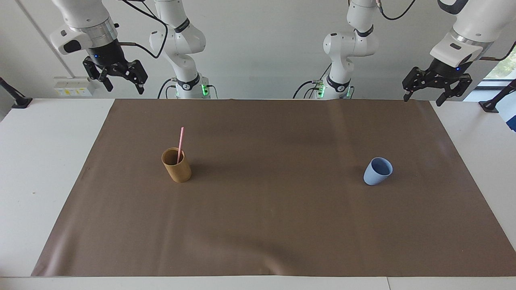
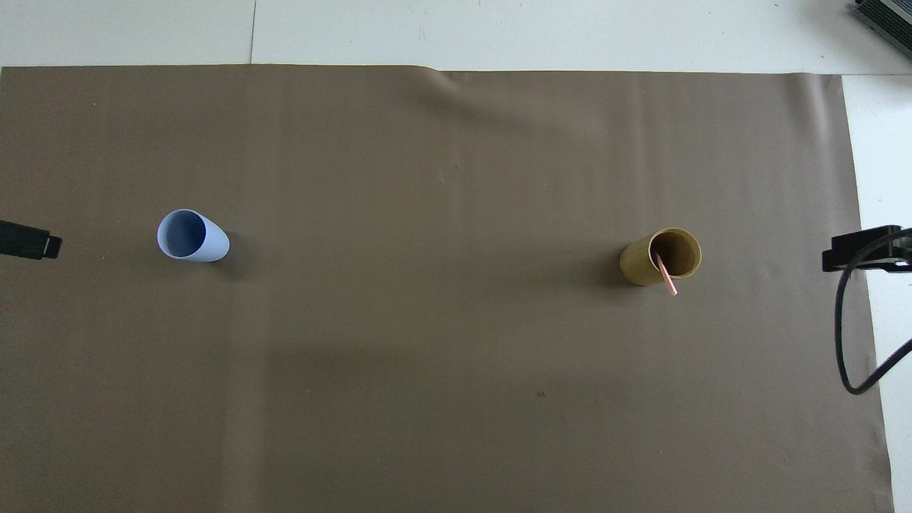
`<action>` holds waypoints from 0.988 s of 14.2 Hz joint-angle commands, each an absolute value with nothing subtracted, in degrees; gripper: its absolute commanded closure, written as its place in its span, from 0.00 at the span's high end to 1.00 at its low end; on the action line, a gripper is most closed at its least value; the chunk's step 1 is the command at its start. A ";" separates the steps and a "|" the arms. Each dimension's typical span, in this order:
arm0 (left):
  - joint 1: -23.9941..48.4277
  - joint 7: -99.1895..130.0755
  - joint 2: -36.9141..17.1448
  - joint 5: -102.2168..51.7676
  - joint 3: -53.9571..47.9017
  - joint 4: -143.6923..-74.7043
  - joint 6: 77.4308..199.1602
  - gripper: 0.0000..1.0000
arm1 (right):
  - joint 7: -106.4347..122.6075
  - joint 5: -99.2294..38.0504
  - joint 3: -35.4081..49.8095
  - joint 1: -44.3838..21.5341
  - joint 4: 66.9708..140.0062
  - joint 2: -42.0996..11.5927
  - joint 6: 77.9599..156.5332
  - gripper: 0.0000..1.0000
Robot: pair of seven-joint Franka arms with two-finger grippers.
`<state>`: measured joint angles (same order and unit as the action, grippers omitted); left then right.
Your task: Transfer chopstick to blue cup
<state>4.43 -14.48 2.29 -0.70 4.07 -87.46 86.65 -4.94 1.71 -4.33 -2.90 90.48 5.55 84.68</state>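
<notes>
The pale pink chopstick (image 1: 180, 147) (image 2: 667, 278) stands tilted in the tan cup (image 1: 177, 170) (image 2: 641, 265), toward the right arm's end of the table. The blue cup (image 1: 377, 172) (image 2: 194, 241) stands upright with nothing in it, toward the left arm's end. My right gripper (image 1: 124, 87) hangs open and high over the right arm's end of the table, well away from the tan cup. My left gripper (image 1: 422, 100) hangs open the same way at its own end, away from the blue cup. In the overhead view only a small part of the left gripper shows.
A brown mat (image 1: 282, 225) covers most of the white table (image 1: 36, 169). Both cups stand on it, far apart. Black clamp stands (image 1: 18, 101) (image 1: 489, 105) sit at the table's two corners by the robots. A black cable (image 2: 844, 342) hangs at the right arm's end.
</notes>
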 commanded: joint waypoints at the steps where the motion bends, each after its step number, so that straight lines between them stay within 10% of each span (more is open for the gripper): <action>1: 4.92 -14.68 3.34 0.44 4.48 -88.15 86.04 1.00 | -5.36 0.79 -4.22 -2.29 92.20 7.21 84.02 1.00; 14: 5.45 -12.58 3.78 0.35 4.22 -88.94 86.57 1.00 | -4.92 0.79 -4.48 -2.20 92.20 7.29 83.15 1.00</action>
